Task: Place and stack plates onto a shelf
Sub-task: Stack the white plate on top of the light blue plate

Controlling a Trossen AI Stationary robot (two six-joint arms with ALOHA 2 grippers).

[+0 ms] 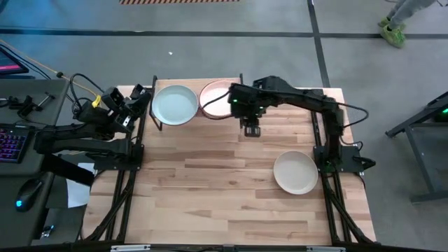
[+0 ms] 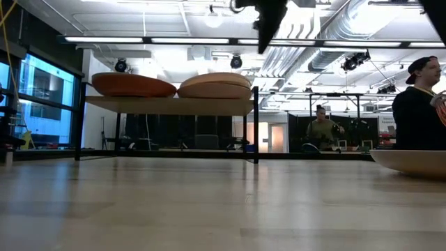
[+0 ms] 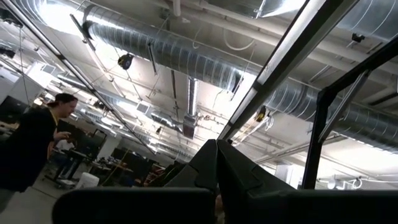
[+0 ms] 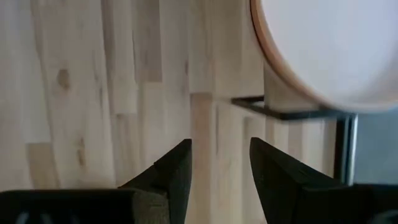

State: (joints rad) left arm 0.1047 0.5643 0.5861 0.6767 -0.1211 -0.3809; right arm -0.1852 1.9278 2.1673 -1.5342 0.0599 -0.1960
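Note:
The shelf (image 1: 198,117) stands at the table's far edge on thin black legs. On it lie a pale blue plate (image 1: 175,105) at the left and a pink plate (image 1: 215,100) at the right. In the low view they show as terracotta (image 2: 132,85) and peach (image 2: 214,85) undersides on the board (image 2: 167,104). A cream plate (image 1: 295,172) lies flat on the table at the right; its rim also shows in the low view (image 2: 411,159). My right gripper (image 1: 250,130) (image 4: 219,174) is open and empty, pointing down above the table just near of the shelf's right end. My left gripper (image 1: 138,99) (image 3: 217,168) is shut and empty, at the shelf's left end.
The right wrist view shows the pink plate's rim (image 4: 323,56) and the shelf's black frame (image 4: 292,112) beside the fingers. Bare tabletop (image 1: 210,189) spreads in the middle and near part. People stand in the room beyond (image 2: 418,104). A keyboard and mouse lie off the table's left (image 1: 14,143).

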